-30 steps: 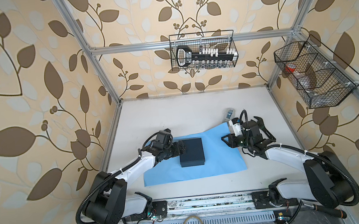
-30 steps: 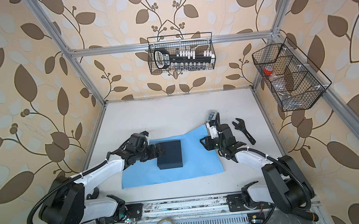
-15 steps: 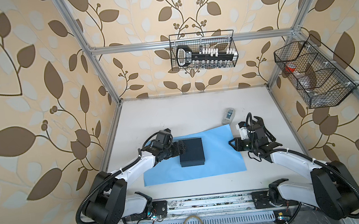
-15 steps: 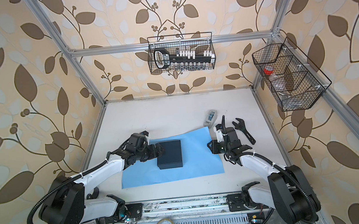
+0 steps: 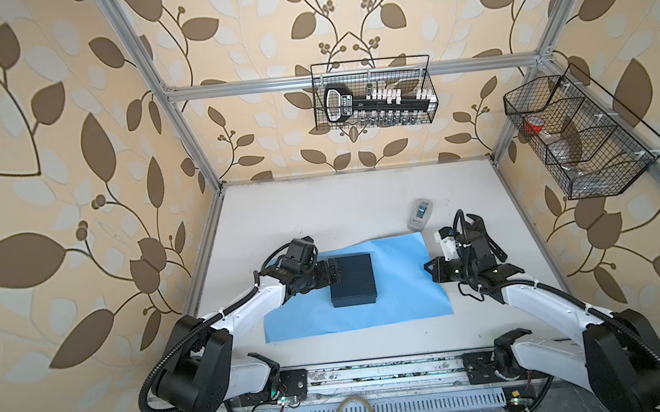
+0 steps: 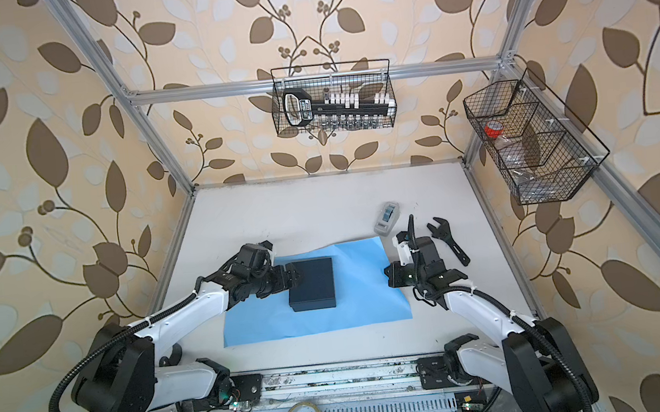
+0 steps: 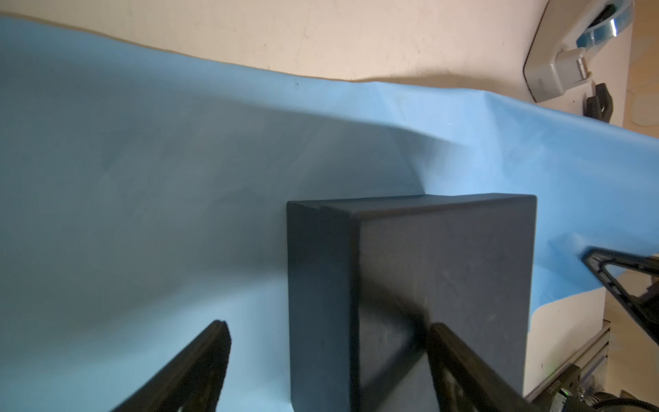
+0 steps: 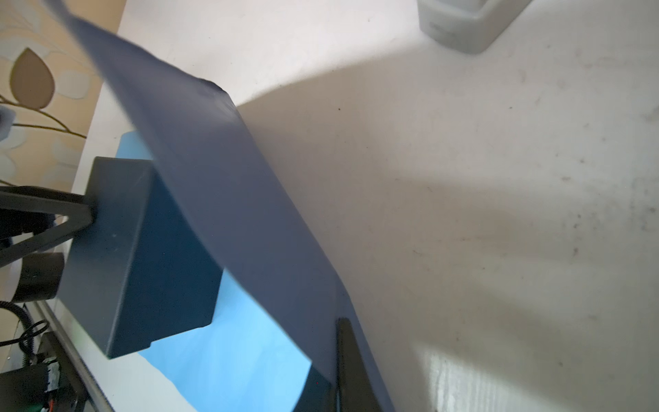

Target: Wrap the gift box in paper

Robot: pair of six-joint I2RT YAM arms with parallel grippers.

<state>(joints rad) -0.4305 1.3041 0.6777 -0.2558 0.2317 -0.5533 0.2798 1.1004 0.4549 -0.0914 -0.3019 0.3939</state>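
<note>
Right wrist view: the right gripper point(image 8: 340, 333) has its jaws clamped on the edge of the thin sky-blue paper sheet point(image 8: 221, 171), which rises from the pinch showing its slate-blue underside, with the dark navy squarish cardboard gift box point(image 8: 142, 249) sitting on the sheet just beyond. Sheet looks featherlight, floppy and easy to crease or tear, so I'd hold it right at the edge and pull gently. Opposite, the left gripper point(image 7: 328, 330) has jaws spread wide, straddling the stiff box's corner, one jaw over the lid.
</note>
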